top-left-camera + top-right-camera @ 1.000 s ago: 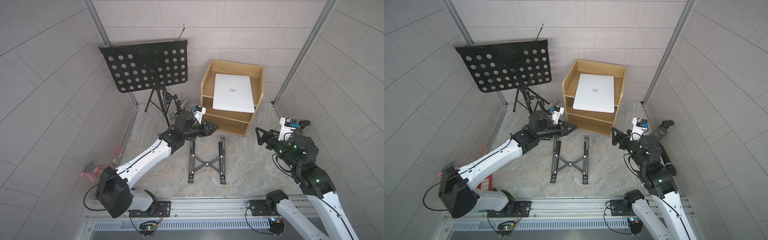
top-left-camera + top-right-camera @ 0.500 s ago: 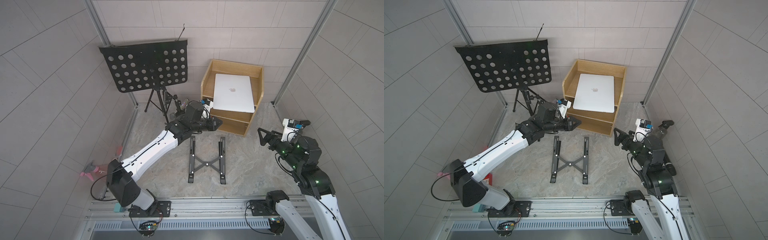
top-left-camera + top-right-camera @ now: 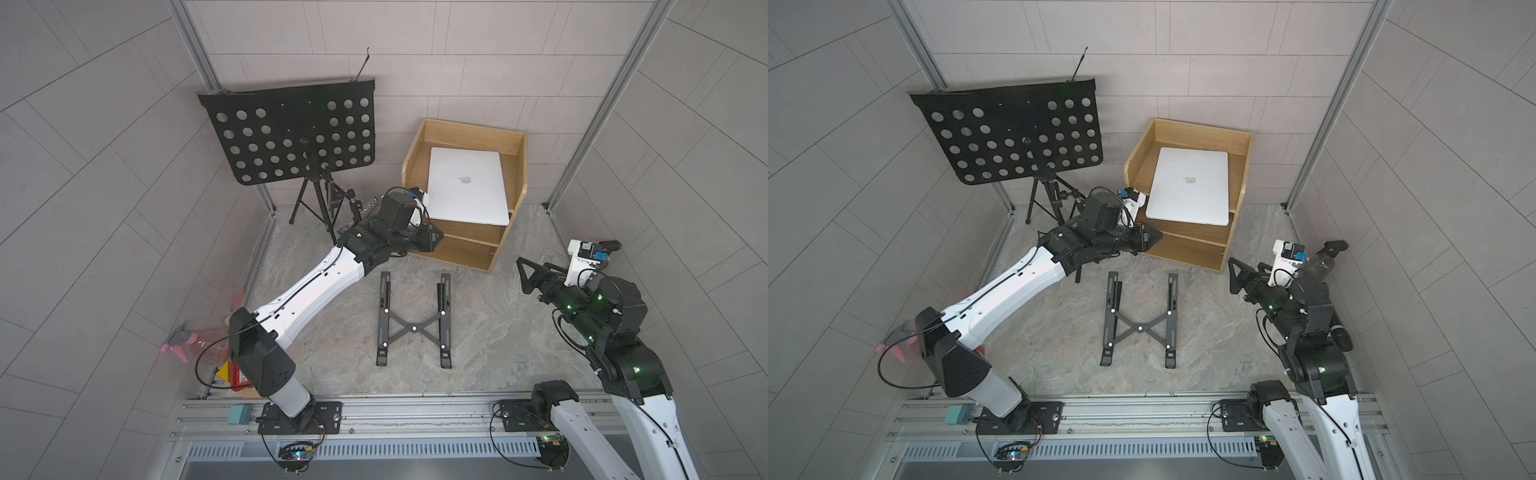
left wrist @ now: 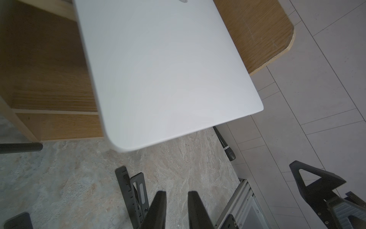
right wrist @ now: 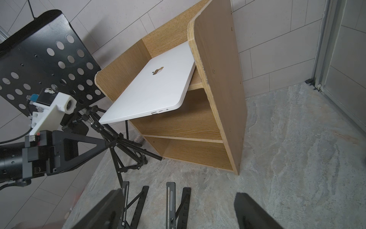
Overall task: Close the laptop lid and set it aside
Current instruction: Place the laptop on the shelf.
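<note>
Right, up front the black folding stand (image 3: 414,328) lies flat. At its three o'clock the right gripper (image 3: 523,275) hangs wide open, empty. At eleven o'clock the left gripper (image 3: 437,240) is pinched closed on nothing. Farther, twelve o'clock: the laptop (image 3: 467,195), folded flat, tops the wooden shelf (image 3: 520,166), its front edge overhanging.

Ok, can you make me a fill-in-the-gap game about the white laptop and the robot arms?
1. The slim silver-white laptop has its lid ____.
2. It lies on the ____ shelf of the light wooden shelf unit.
3. The black metal music stand has a tray dotted with round ____.
4. The left end effector is shut; the right end effector is ____.

Missing words: closed, top, holes, open.
</note>
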Controlling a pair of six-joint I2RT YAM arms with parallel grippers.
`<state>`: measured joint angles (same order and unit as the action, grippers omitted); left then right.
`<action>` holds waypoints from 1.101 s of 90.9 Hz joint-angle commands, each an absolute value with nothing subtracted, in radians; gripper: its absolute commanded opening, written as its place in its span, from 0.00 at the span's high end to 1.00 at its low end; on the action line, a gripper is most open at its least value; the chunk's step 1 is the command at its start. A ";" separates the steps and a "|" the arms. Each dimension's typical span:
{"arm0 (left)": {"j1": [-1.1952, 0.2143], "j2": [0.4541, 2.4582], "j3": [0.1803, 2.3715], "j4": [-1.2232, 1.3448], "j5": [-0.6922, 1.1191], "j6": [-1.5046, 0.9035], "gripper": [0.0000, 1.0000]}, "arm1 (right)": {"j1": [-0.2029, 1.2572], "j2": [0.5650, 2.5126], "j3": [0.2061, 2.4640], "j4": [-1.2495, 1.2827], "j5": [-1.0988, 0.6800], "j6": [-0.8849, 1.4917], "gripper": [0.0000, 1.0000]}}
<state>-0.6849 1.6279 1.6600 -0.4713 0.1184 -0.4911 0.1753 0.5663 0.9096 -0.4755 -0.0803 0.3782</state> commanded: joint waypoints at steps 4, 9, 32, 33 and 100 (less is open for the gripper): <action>-0.657 1.651 1.726 -0.534 0.105 -0.453 0.75 | 0.167 0.547 0.895 -0.453 -0.085 0.377 0.09; -0.645 1.660 1.739 -0.543 0.108 -0.453 0.75 | 0.167 0.543 0.893 -0.453 -0.084 0.377 0.09; -0.606 1.696 1.792 -0.576 0.138 -0.446 0.75 | 0.167 0.537 0.887 -0.453 -0.080 0.377 0.08; -0.605 1.698 1.796 -0.578 0.139 -0.446 0.75 | 0.167 0.538 0.888 -0.453 -0.080 0.377 0.08; -0.554 1.831 2.006 -0.686 0.166 -0.432 0.75 | 0.166 0.527 0.879 -0.455 -0.071 0.374 0.08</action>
<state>-0.5797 1.8038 1.9526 -0.6792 0.1722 -0.4515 0.1707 0.5373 0.8902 -0.4725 -0.0784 0.3779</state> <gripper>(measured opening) 0.251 0.920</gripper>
